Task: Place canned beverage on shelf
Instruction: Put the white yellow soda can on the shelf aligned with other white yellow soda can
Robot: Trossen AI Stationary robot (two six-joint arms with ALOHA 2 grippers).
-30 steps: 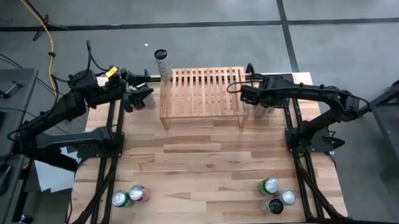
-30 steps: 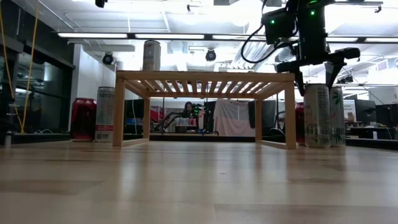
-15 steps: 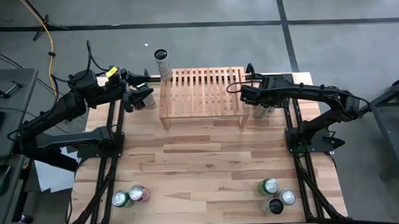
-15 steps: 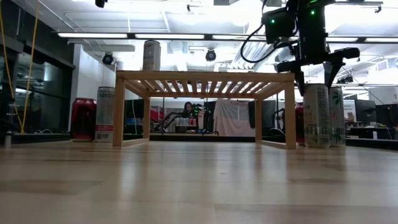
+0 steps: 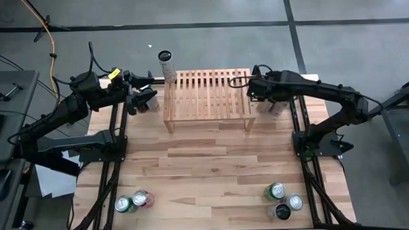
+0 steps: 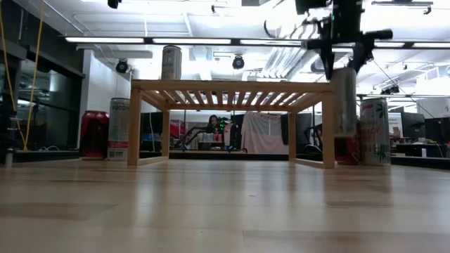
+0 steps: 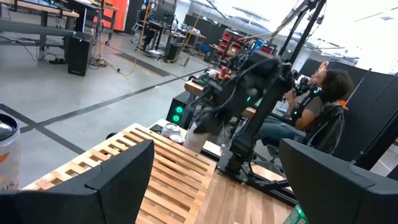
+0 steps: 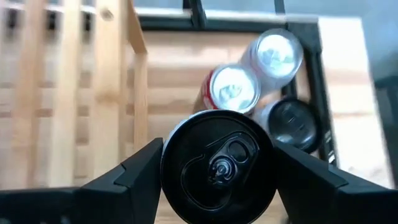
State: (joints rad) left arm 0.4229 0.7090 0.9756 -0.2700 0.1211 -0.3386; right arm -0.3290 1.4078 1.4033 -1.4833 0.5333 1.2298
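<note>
Wooden shelf (image 5: 207,96) beside right tool's (image 8: 214,163) lifted can (image 8: 217,165), three cans (image 8: 273,81) below

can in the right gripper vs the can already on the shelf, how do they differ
The held can hangs off the table beside the shelf's right end, clamped by the right gripper; the shelf can stands free on the slats at the far left corner. The held can's lid is black, the shelf can's too. Both are tall, slim and upright.
</note>
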